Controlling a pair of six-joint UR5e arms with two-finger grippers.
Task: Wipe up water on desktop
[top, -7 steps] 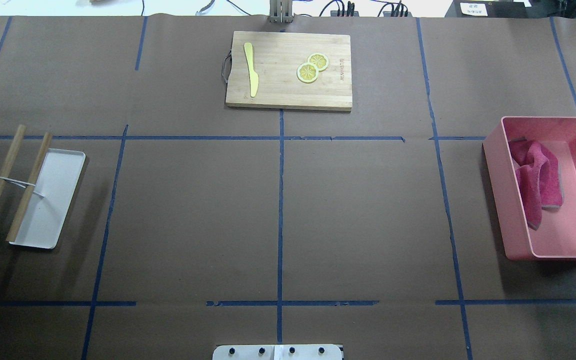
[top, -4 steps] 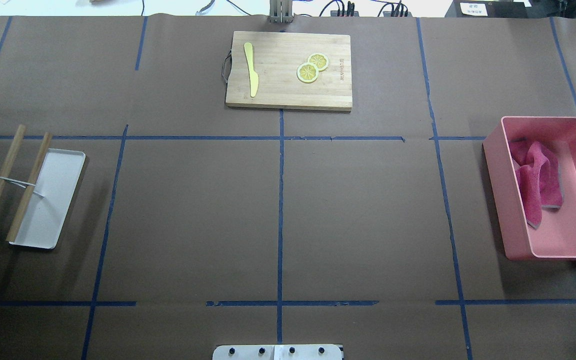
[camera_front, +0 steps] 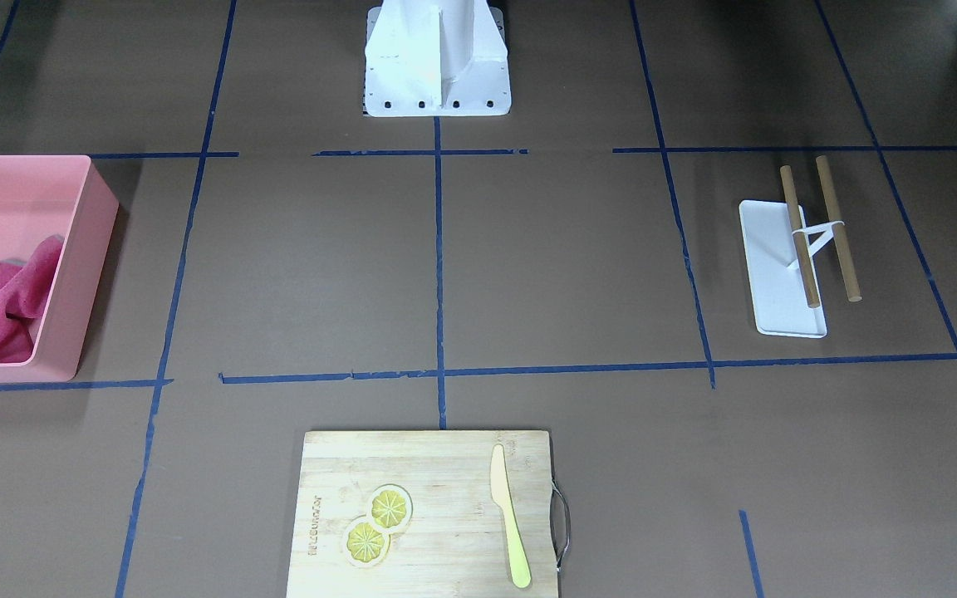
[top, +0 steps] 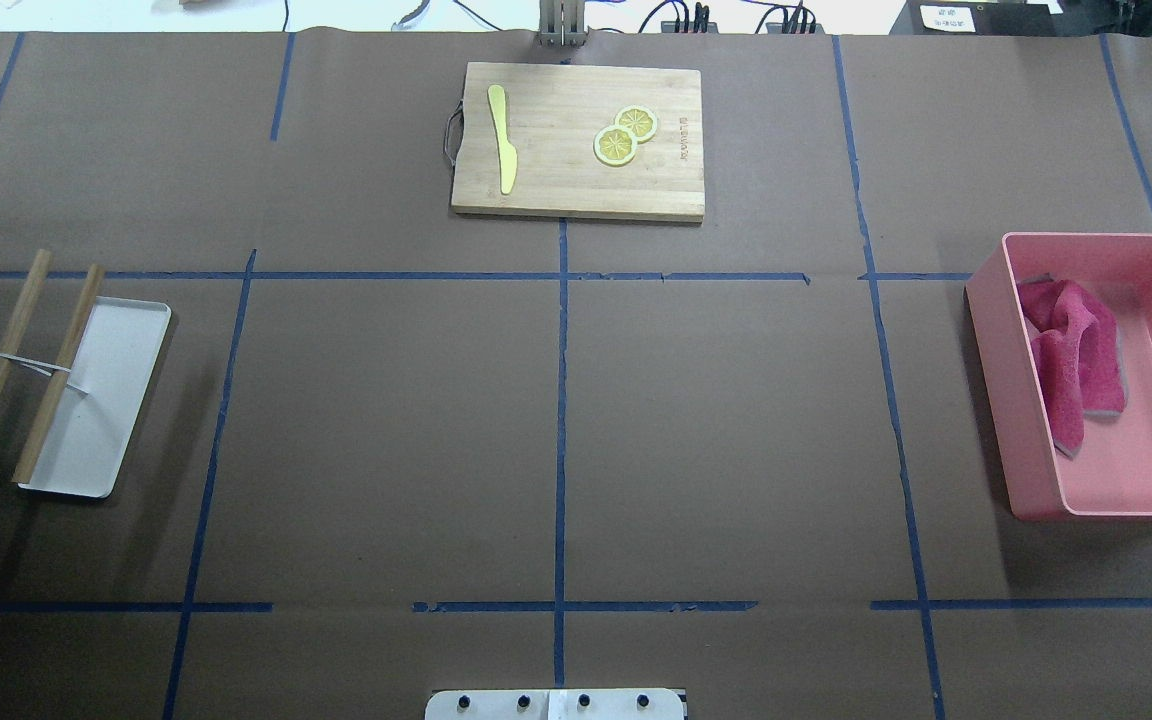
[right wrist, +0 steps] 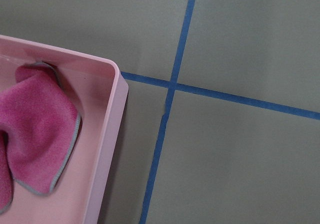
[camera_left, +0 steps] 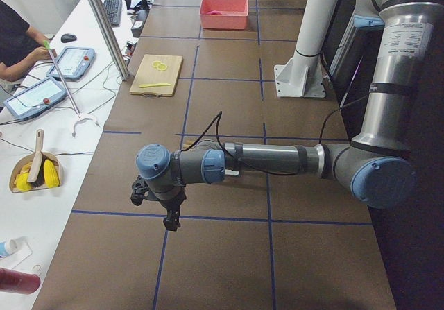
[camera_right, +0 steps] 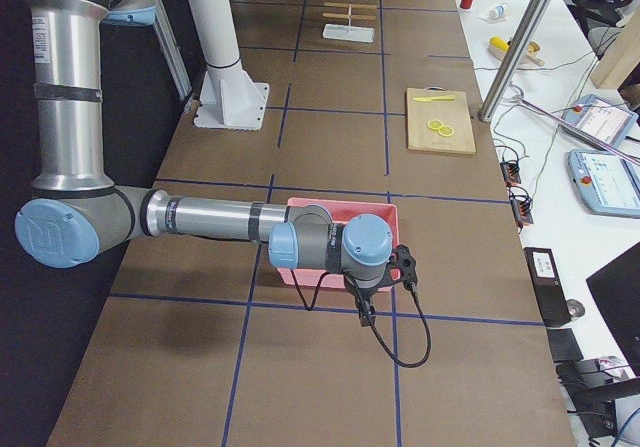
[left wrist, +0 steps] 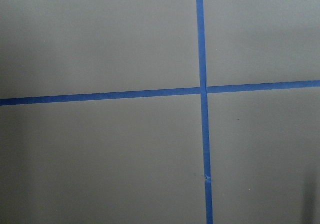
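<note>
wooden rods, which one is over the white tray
The inner rod, nearer the desktop's middle; the outer rod lies beside the white tray.

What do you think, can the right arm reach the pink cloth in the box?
Probably yes. The right arm hangs close by a corner of the box, the box is open on top, and nothing covers the cloth.

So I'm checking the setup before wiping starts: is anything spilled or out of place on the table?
No puddle shows on the desktop in any view, which is odd for a wiping job. The cloth lies crumpled in the pink bin. Otherwise nothing stands out.
</note>
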